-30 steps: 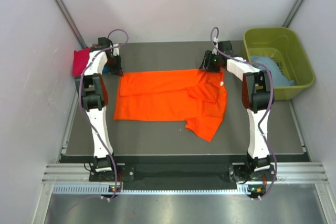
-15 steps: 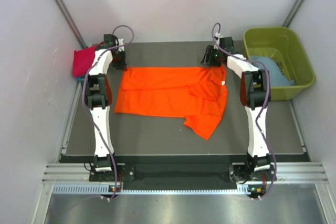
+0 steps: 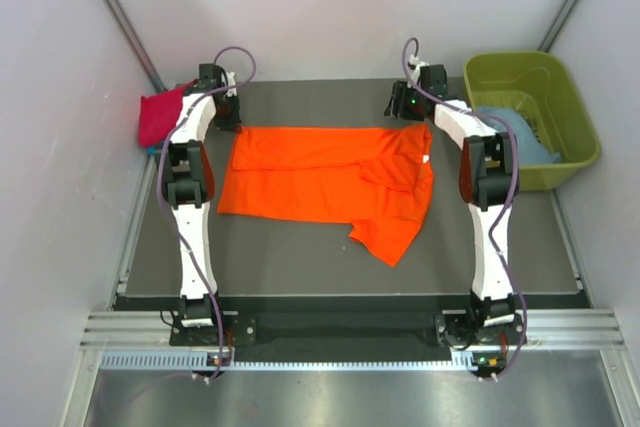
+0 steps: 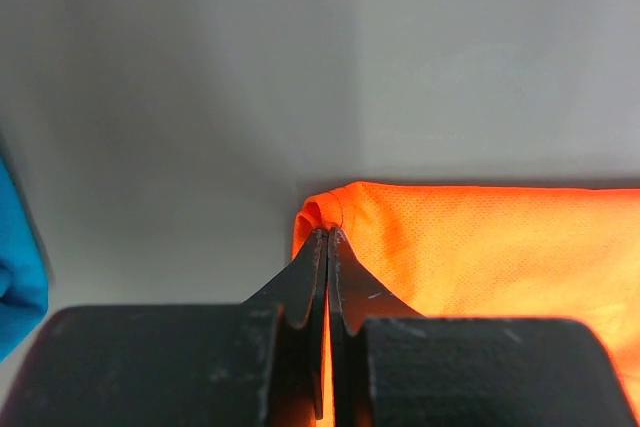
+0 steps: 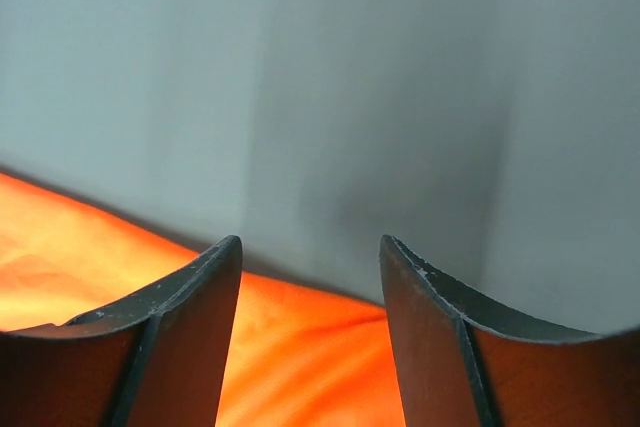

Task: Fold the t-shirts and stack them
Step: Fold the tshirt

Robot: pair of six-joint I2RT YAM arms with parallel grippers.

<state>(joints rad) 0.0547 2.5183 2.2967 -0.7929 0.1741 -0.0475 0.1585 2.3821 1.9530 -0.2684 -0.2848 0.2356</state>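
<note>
Left jaws pinch orange t-shirt (image 4: 480, 247) at its corner.

Olive-green tub (image 3: 520, 82) at dark table's (image 3: 280, 257) right

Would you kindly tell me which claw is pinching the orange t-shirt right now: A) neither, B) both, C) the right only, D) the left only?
D: the left claw is shut on a corner of the orange t-shirt, while the right claw stands open with its fingers apart above the cloth.
</note>
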